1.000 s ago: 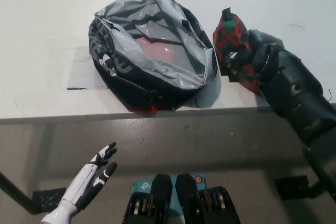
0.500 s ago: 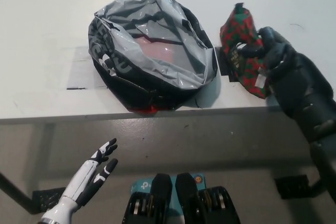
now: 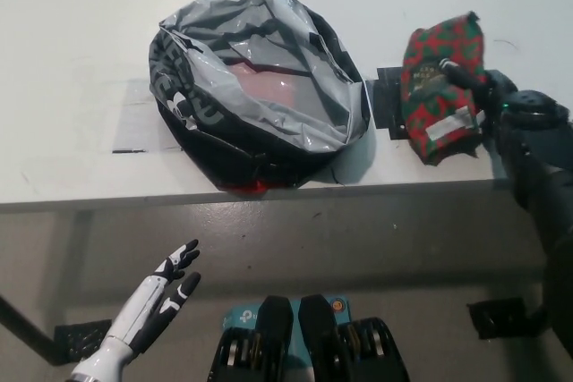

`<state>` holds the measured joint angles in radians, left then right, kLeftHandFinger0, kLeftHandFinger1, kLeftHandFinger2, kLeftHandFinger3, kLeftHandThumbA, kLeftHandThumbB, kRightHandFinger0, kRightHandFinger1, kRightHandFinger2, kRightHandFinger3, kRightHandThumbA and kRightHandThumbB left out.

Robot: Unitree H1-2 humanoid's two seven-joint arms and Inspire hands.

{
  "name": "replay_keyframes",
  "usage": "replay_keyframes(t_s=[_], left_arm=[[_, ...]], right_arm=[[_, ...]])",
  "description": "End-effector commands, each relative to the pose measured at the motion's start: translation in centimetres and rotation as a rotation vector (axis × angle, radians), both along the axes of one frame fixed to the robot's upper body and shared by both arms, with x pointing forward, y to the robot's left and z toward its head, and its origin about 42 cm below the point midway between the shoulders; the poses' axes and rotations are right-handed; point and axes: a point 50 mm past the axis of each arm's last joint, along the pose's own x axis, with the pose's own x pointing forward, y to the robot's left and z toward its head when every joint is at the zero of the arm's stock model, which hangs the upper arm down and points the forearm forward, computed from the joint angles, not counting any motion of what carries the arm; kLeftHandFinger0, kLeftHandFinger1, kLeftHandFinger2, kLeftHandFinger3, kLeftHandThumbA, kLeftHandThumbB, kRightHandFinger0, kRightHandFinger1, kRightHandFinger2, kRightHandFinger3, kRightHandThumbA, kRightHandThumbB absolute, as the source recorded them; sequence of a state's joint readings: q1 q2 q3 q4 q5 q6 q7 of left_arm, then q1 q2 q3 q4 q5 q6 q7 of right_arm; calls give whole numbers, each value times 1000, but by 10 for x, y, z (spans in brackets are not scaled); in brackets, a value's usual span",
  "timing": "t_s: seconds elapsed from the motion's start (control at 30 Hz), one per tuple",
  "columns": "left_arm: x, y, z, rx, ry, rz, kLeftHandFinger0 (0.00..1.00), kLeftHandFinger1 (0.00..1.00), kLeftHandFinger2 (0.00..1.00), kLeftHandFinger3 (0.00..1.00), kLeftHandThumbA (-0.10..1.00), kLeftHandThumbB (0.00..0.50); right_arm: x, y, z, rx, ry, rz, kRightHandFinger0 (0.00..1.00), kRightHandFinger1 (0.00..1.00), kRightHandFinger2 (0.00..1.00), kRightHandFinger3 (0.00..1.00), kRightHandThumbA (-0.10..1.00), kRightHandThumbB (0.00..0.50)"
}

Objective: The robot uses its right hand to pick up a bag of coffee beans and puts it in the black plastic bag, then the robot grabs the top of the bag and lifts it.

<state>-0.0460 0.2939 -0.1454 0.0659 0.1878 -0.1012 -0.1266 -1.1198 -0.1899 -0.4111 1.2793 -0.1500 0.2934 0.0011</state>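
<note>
Table (image 3: 81, 33) edge runs across the picture just below the middle, with grey floor (image 3: 295, 248) beneath it. Near that front edge sits the black plastic bag (image 3: 260, 87), its mouth open upward and its grey lining crumpled outward; something pale pink shows inside. The bag's lower side reaches almost to the table edge.

To the right of the bag, the coffee bag (image 3: 443, 82), red and green patterned with a white label, is clamped in the black right hand (image 3: 488, 105), whose fingers wrap over its right side. It appears lifted and tilted, above the right part of the table and close to the front edge. A dark flat square patch (image 3: 390, 100) lies on the table between the two bags, partly covered by the coffee bag.

A narrow gap, mostly filled by the dark patch, separates the coffee bag from the plastic bag's rim. Behind and to the left of the plastic bag the table is open and white, with a short dark mark (image 3: 130, 150) at its left.

The white left hand (image 3: 161, 297) hangs low at the lower left, below the table edge, fingers spread and holding nothing.
</note>
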Motion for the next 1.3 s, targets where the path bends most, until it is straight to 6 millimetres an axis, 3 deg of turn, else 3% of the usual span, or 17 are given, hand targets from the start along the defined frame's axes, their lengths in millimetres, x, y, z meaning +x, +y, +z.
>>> replay_keyframes(t_s=[0.0, 0.2, 0.3, 0.37, 0.57, 0.67, 0.83, 0.93, 1.0, 1.03, 1.07, 1.13, 1.2, 1.27], left_arm=[[7, 4, 15, 18, -68, -43, 1000, 1000, 1000, 1000, 1000, 152], [7, 5, 14, 16, -73, -41, 1000, 1000, 1000, 1000, 1000, 141], [7, 4, 14, 13, -72, -43, 1000, 1000, 1000, 1000, 1000, 139], [7, 4, 15, 19, -69, -43, 1000, 1000, 1000, 1000, 1000, 144], [7, 4, 15, 25, -67, -45, 1000, 1000, 1000, 1000, 1000, 139], [7, 4, 16, 23, -65, -45, 1000, 1000, 1000, 1000, 1000, 150], [7, 3, 15, 26, -66, -47, 1000, 1000, 1000, 1000, 1000, 147], [7, 4, 15, 29, -68, -48, 1000, 1000, 1000, 1000, 1000, 149], [7, 3, 15, 30, -68, -48, 1000, 1000, 1000, 1000, 1000, 153], [7, 3, 15, 29, -69, -48, 1000, 1000, 1000, 1000, 1000, 159], [8, 3, 15, 26, -71, -50, 1000, 1000, 1000, 1000, 1000, 154], [8, 4, 15, 23, -71, -51, 1000, 1000, 1000, 1000, 1000, 162], [8, 4, 15, 25, -66, -49, 1000, 1000, 1000, 1000, 1000, 167], [9, 5, 15, 29, -62, -47, 1000, 1000, 1000, 1000, 1000, 177]], right_arm=[[14, -7, 47, 971, -229, -117, 0, 107, 601, 861, -36, 87], [20, 0, 79, 913, -308, -53, 0, 127, 649, 882, -100, 116], [23, 1, 96, 915, -342, -12, 0, 143, 644, 930, -100, 101], [23, 6, 126, 906, -408, 45, 0, 175, 669, 994, -100, 100], [16, 19, 183, 782, -518, 132, 0, 137, 636, 1000, -100, 135], [11, 29, 219, 642, -571, 203, 0, 120, 590, 645, -100, 160], [4, 50, 254, 548, -639, 251, 0, 140, 600, 611, -100, 142], [-1, 61, 267, 502, -674, 307, 0, 212, 666, 442, -100, 151], [-4, 69, 275, 483, -692, 332, 0, 242, 682, 436, -100, 162], [-6, 74, 280, 477, -699, 343, 0, 248, 687, 502, -100, 150], [-8, 80, 286, 469, -709, 358, 0, 243, 699, 705, -100, 118], [-9, 86, 291, 451, -715, 380, 0, 239, 699, 546, -100, 113], [-10, 94, 296, 427, -717, 408, 0, 232, 700, 745, -100, 124], [-12, 104, 300, 364, -719, 431, 0, 261, 727, 847, -100, 127]])
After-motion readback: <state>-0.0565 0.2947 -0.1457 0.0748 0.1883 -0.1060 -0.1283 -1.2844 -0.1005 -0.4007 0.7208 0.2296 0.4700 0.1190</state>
